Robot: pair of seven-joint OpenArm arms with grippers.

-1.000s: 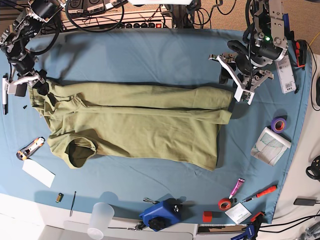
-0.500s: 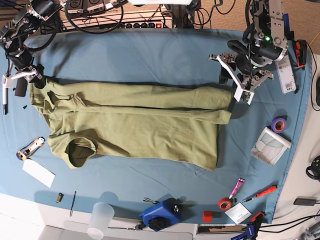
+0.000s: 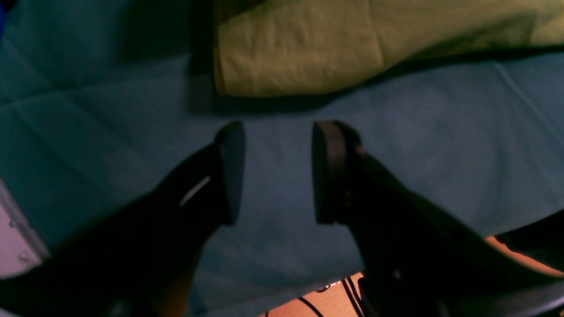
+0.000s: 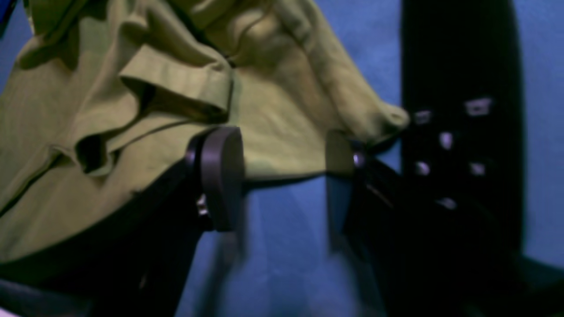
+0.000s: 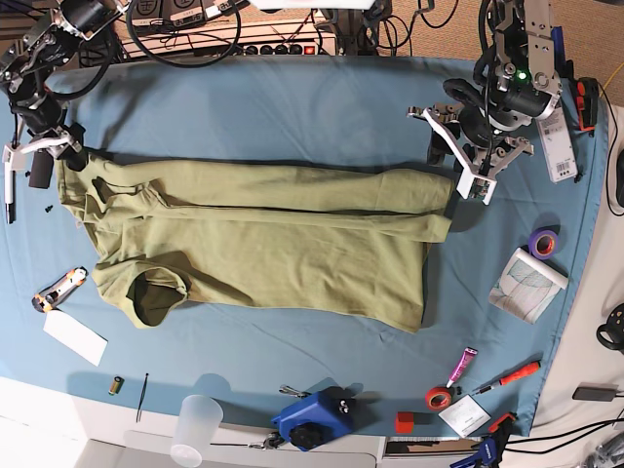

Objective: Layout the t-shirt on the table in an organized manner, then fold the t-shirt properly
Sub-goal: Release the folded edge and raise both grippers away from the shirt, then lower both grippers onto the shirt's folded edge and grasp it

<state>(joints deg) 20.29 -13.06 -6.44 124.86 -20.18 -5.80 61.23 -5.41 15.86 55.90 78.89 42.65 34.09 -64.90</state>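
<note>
Two arms worked over the table (image 5: 292, 97), which filled almost the whole base view under its blue cloth. The t-shirt (image 5: 263, 244) lay across the middle of that view as a long band, already doubled along its length, with the sleeve and neck end bunched at the left.

The left gripper (image 3: 275, 171) stood at the upper right of the base view, near the right end of the shirt. In its wrist view the jaws were apart with only blue cloth between them, and the shirt edge lay just above. The right gripper (image 4: 282, 176) was at the upper left of the base view, at the shirt's corner. Its jaws were also apart; the crumpled cloth edge sat level with the fingertips, but I did not see it pinched.

The main risk, I think, was at the left end. The cloth there was folded on itself in several layers, so a closing grip could take only one layer, or too many, and the next fold would come out crooked. A grip taken too low could also catch the blue cloth together with the shirt.

Around the edges lay small things: a paper booklet (image 5: 526, 284), a blue tool (image 5: 312, 419), a plastic cup (image 5: 195, 429), a roll of purple tape (image 5: 543, 242), a box cutter (image 5: 58, 290) and a red screwdriver (image 5: 512, 375). The box cutter was nearest to the shirt, and dragged cloth could sweep it.
</note>
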